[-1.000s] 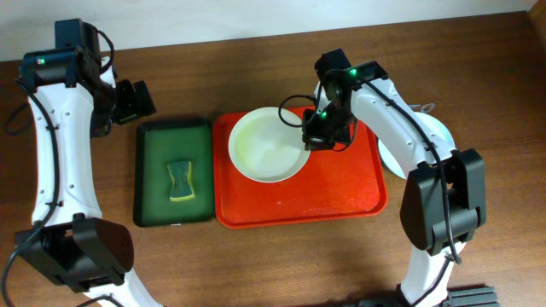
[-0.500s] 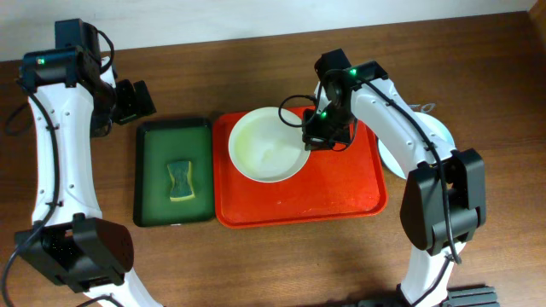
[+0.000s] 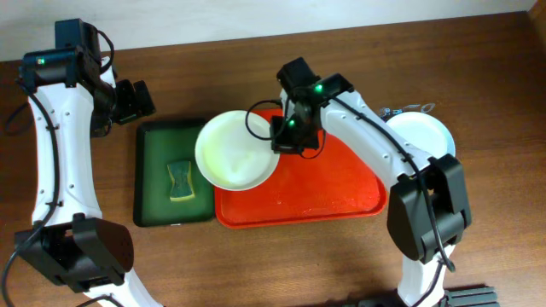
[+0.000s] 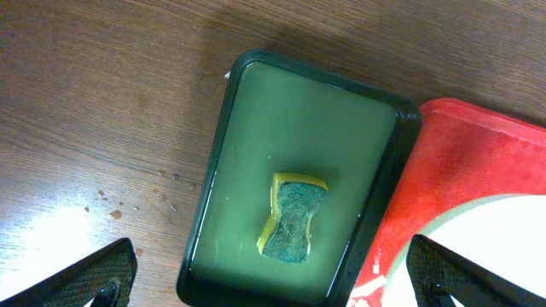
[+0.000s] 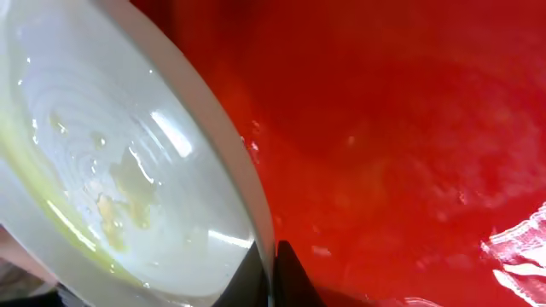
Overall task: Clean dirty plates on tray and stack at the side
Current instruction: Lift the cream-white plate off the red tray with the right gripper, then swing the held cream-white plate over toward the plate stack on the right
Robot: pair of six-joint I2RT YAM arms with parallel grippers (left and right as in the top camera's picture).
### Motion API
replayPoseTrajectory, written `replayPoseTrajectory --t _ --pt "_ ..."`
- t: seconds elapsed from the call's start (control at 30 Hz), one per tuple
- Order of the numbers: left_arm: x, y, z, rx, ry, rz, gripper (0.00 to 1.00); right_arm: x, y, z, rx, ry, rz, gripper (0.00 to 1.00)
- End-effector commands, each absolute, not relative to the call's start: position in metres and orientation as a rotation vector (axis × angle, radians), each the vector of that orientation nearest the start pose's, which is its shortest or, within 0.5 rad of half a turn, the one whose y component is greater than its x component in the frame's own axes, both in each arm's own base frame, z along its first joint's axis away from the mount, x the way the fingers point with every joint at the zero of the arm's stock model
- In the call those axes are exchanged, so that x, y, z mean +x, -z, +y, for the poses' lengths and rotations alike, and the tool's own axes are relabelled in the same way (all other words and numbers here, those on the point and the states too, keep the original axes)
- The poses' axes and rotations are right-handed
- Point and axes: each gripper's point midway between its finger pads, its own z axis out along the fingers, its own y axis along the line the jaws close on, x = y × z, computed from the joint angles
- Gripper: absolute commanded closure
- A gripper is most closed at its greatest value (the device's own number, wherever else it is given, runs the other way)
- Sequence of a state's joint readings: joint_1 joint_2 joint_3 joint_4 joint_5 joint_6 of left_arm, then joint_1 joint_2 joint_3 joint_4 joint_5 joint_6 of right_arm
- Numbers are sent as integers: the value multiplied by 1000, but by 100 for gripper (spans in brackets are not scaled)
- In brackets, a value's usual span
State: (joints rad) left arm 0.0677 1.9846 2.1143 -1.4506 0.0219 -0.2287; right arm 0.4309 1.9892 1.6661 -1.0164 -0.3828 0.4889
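Brown wooden table (image 3: 478, 51) fills the overhead view. Nearest the robot's base lie two trays side by side: the red tray (image 3: 341, 188), its floor bare of plates, and to its left a dark green tray (image 3: 153, 170) with a yellow-and-green sponge (image 3: 180, 179) at its middle.

A little farther back, the dirty plate (image 3: 230, 153), cream to faint green, sits across the seam between them, partly over the red tray's left rim and partly over the green tray's right side. The right gripper (image 3: 288, 136) is clamped on its right rim. In the right wrist view the dark fingers (image 5: 290, 277) pinch the plate's edge between them, with a yellowish smear (image 5: 111, 209) on the plate's inside.

Right of the red tray, on the table, rests a pale clean-looking plate (image 3: 426, 132), half hidden by the arm. Whether it is one plate or a stack I cannot tell.

Farthest back, the left gripper (image 3: 132, 100) hovers beyond the green tray, spread wide and holding nothing, well apart from the plate.

My judgement is that the task is well along. This looks like the last plate, and it needs wiping with the sponge and then stacking at the right.
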Motion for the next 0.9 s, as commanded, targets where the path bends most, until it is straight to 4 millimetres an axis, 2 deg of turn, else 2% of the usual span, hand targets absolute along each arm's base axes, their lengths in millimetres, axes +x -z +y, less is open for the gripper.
replayPoseTrajectory --t 0.0,0.2,0.33,0.43,0.53,0.87 --pt "422 -219 27 -433 59 2830 1 369 -114 261 51 -638 2978 96" --pt "422 -219 27 -433 59 2830 1 383 -123 306 -42 -477 2764 96" --pt "422 -219 27 -433 59 2830 1 394 -135 322 -73 -304 2586 96" --pt "422 -219 27 -433 59 2830 1 400 -147 332 -138 -236 2476 96" --pt "422 -219 27 -433 59 2830 1 400 -153 339 -207 -189 2422 96" --pt "422 -219 27 -432 60 2830 1 400 -153 339 -206 -185 2419 96"
